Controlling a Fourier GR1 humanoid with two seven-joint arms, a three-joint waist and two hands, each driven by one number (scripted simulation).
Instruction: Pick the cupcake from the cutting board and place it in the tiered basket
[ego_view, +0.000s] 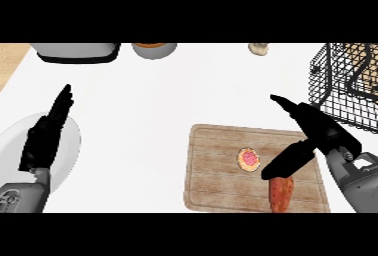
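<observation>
Low in the frame's middle, the cupcake (249, 159) sits on the cutting board (214, 170). Your right hand (314, 132) hovers just beside it, spread and empty. Lower it, curl fingers around the cupcake, then lift toward the tiered basket (347, 85), upper right.

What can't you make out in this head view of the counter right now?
- Tiered basket: cut off by the right edge; its contents are unclear behind the wire.
- Grey appliance and bowl: cut by the top band.
- Orange item on the cutting board: upper end hidden by the right hand.
- Plate: partly covered by the left hand.
</observation>
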